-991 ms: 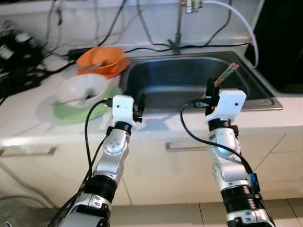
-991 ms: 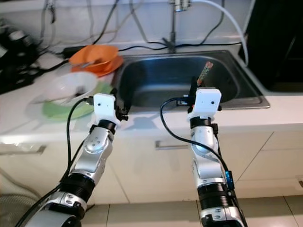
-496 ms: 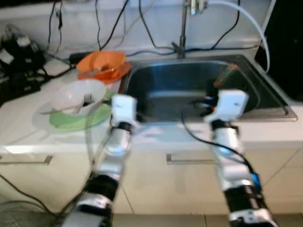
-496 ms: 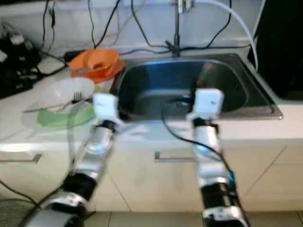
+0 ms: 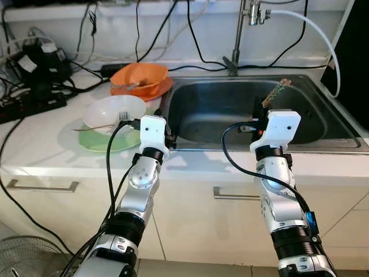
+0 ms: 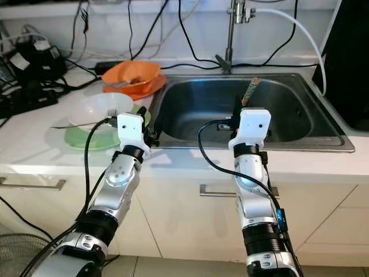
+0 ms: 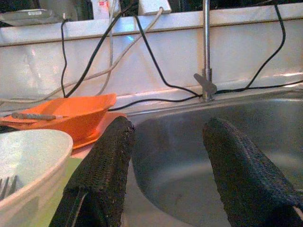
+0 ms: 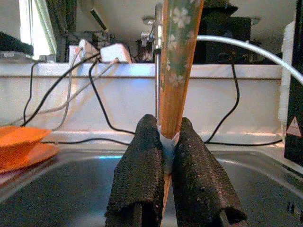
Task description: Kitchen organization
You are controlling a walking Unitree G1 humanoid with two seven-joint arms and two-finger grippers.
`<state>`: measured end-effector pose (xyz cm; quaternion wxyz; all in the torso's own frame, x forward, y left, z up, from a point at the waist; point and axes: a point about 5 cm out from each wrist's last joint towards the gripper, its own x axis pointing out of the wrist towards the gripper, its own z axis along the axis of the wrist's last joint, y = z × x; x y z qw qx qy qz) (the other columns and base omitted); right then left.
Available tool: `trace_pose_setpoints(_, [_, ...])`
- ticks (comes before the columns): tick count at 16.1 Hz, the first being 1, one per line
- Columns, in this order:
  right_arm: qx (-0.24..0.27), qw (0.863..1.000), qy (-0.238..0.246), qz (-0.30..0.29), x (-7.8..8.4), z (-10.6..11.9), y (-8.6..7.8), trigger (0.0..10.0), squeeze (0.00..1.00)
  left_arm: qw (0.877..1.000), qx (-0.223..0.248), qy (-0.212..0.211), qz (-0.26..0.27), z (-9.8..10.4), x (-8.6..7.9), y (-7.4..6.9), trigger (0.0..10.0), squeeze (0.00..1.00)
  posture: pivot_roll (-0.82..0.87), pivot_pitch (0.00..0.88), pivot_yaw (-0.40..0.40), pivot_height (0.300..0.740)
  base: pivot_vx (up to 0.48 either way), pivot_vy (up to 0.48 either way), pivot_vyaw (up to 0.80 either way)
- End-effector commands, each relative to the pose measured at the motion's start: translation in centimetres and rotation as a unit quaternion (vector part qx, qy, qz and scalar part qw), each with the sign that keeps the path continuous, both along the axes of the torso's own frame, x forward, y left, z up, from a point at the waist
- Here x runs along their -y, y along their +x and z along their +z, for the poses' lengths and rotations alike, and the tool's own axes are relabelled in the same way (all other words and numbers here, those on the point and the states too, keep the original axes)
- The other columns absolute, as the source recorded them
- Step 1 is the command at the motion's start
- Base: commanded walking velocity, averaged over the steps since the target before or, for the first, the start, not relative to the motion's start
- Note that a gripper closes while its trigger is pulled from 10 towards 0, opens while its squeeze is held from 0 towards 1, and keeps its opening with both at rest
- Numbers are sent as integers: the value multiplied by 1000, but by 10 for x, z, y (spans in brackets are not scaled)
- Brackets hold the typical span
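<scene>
Right tool pinching patterned stick, perhaps chopsticks, over sink, left tool wide, white bowl beside.

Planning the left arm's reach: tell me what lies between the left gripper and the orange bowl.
In the left eye view, white counter beside the sink's rim, the green plate's edge and the orange plate's rim separate the open left gripper from the orange bowl; the white bowl sits off to its left.

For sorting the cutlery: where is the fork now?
The fork lies in the white bowl on the green plate, left of the sink.
</scene>
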<state>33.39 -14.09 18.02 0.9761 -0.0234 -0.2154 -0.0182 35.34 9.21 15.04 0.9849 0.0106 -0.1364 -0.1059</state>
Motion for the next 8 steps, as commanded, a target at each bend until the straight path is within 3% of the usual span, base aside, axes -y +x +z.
trace_pose_setpoints(1, [7,1000,4,2,-1,5,1,10000,0,1000,0,5,3,0,-1,0,10000,0,0,0,78,740,311,0,0])
trace_pose_setpoints(8, [3,1000,10,2,-1,4,2,10000,0,1000,-1,6,1,-1,-1,0,10000,0,3,0,77,740,353,0,0])
